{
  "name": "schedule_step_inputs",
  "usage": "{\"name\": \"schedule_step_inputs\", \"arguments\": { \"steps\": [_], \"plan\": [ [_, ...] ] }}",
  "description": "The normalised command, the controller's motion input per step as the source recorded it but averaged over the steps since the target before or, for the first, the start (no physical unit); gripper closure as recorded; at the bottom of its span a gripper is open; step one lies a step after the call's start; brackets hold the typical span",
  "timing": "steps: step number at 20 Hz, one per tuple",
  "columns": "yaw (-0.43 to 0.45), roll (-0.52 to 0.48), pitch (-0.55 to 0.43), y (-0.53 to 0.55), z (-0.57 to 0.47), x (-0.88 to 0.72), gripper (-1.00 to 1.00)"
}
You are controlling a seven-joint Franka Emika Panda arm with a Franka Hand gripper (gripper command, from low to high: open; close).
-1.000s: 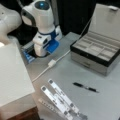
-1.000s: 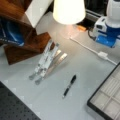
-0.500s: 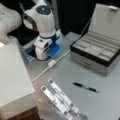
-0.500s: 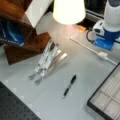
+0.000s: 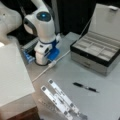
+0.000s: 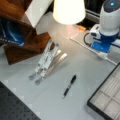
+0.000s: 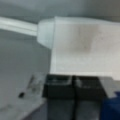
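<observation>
Gripper: in both front views the gripper is lowered right to the grey table, at the foot of the white and blue arm; it sits towards a front view's left and top, and towards a front view's right and top
Pincer state: in the wrist view the two dark fingers stand side by side, touching with no gap between them, pressed up against the white plug; whether they actually clamp any of it I cannot tell
White plug: the white plug fills most of the wrist view, lying on the table directly ahead of the fingertips; in a front view it is the small white block under the arm
Cable: a white cable runs from the plug across the table
Pen: a black pen lies flat in the open middle of the table, well apart from the gripper
Folding stand: a silver folding stand lies near the pen
Box: an open grey compartment box stands at the table's far side from the stand
Lamp: a lit lampshade sits at a front view's top
</observation>
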Motion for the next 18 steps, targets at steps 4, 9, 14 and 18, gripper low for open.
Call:
{"name": "schedule_step_inputs", "arguments": {
  "steps": [4,9,14,18],
  "plan": [
    [0.095,-0.022,-0.418,-0.15,-0.36,-0.57,1.00],
    [0.089,-0.017,-0.434,-0.10,-0.37,-0.58,1.00],
    [0.077,0.000,-0.446,-0.07,-0.39,-0.58,1.00],
    [0.071,-0.031,-0.453,-0.05,-0.41,-0.62,1.00]
  ]
}}
